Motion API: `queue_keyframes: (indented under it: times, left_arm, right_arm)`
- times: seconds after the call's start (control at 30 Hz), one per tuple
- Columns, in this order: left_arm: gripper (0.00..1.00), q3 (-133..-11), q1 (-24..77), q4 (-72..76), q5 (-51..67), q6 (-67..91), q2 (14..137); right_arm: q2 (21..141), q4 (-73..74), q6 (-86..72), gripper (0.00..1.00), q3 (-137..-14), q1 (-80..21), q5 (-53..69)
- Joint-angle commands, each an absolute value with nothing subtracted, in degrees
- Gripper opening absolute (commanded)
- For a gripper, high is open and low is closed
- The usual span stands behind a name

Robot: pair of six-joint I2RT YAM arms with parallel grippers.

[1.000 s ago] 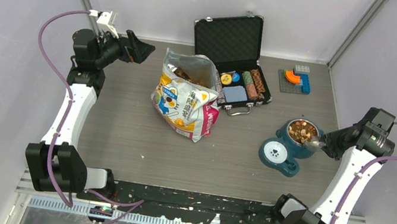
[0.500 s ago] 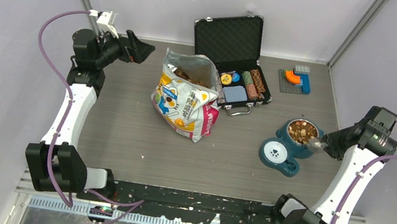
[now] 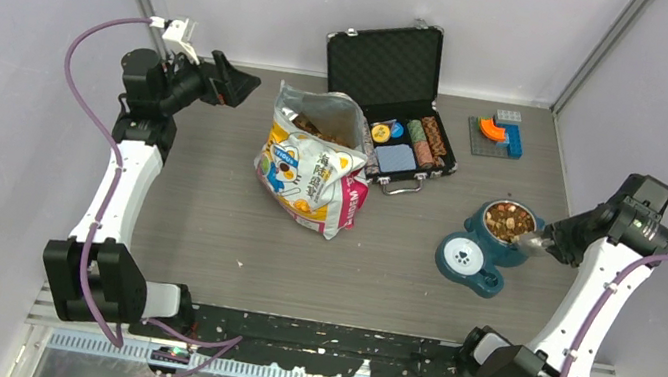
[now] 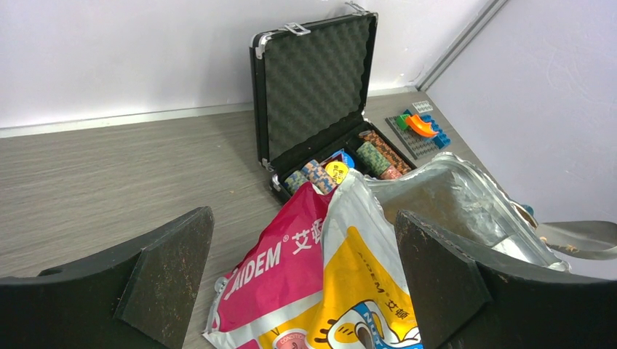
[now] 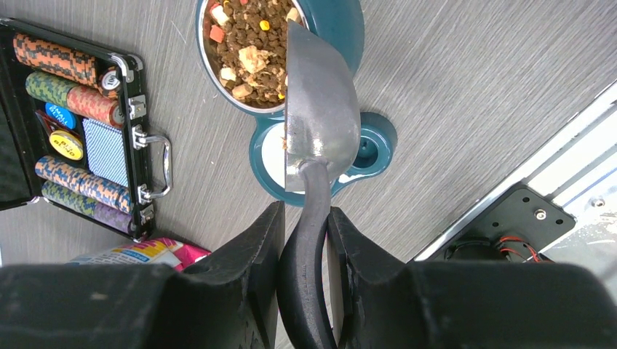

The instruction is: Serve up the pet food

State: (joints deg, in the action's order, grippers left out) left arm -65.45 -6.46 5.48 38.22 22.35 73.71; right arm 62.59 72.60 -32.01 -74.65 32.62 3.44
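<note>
- Two black fingers of the right gripper point(image 5: 304, 218) are clamped on the curved black handle of a dull grey metal scoop point(image 5: 320, 109). Its blade reaches over the rim of the teal plastic feeder point(image 3: 465, 260).
- Heaped pet food point(image 5: 251, 43), small brown nuggets with tan, orange and yellow bits, fills the round steel-lined bowl of the feeder. A dark paw print on a white disc marks the feeder's lower, smaller end.
- Left of the feeder stands a glossy pink, yellow and white bag point(image 4: 364, 291) with a foil lining. It is printed "AIDEM" beside Chinese characters and a cartoon cat, and its mouth gapes.
- Beyond the feeder, a black hard case point(image 4: 313, 80) with egg-crate foam in its lid holds rows of striped poker chips point(image 5: 58, 58).
- Far left of the feeder, past the bag, the left gripper point(image 4: 302, 240) hangs with its jaws spread wide, holding nothing.
- Everything rests on a grey wood-grain table point(image 5: 473, 94).
</note>
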Motion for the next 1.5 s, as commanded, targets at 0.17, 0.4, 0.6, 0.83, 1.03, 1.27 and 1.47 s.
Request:
queue_keyframes:
  times: [0.17,0.4,0.6,0.83,1.03,1.27,1.47]
  left_arm:
    - [0.99,-68.0,-6.9,7.9,39.8,23.4,74.0]
    - [0.99,-68.5,-6.9,7.7,40.2,23.9,74.5]
    - [0.99,-68.5,-6.9,7.7,40.2,23.9,74.5]
    - [0.99,-68.5,-6.9,7.6,40.2,24.0,74.5]
    - [0.99,-68.4,-6.9,8.6,40.7,24.6,74.8]
    - [0.99,-69.0,-7.0,8.3,41.7,25.3,75.4]
    - [0.99,-68.8,-7.0,8.7,41.8,25.6,75.1]
  right_arm:
    - [64.6,73.8,-31.7,0.05,-79.5,31.6,3.3]
    - [66.3,73.8,-32.7,0.05,-81.6,29.3,2.1]
    - [67.0,73.7,-33.0,0.05,-83.4,28.8,1.8]
    - [68.1,75.4,-31.7,0.05,-84.7,28.7,0.3]
    - [68.7,76.4,-29.5,0.05,-83.7,28.0,0.2]
    - [71.1,75.9,-29.3,0.05,-85.5,25.4,-4.1]
    - [71.7,75.3,-29.4,0.05,-87.5,24.7,-4.9]
